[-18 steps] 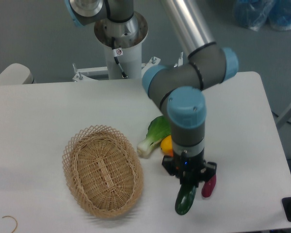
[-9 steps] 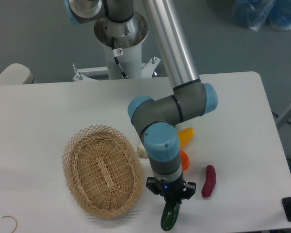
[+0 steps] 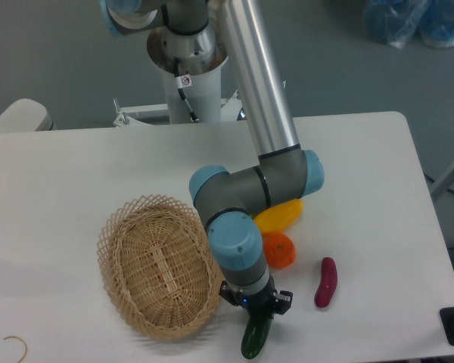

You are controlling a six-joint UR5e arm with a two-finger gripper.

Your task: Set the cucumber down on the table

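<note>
The cucumber is glossy dark green and hangs near the front edge of the white table. My gripper is shut on its upper end, just right of the wicker basket's near rim. The cucumber's lower tip sits at or just above the tabletop; I cannot tell if it touches. The arm hides the bok choy.
The woven oval basket stands to the left of the gripper. An orange and a yellow piece lie behind the arm. A small purple-red piece lies to the right. The table's front edge is close below.
The arm has swung left and toward the front edge with the cucumber in its grip, from beside the purple piece to beside the basket. The orange and yellow piece have come into view.
</note>
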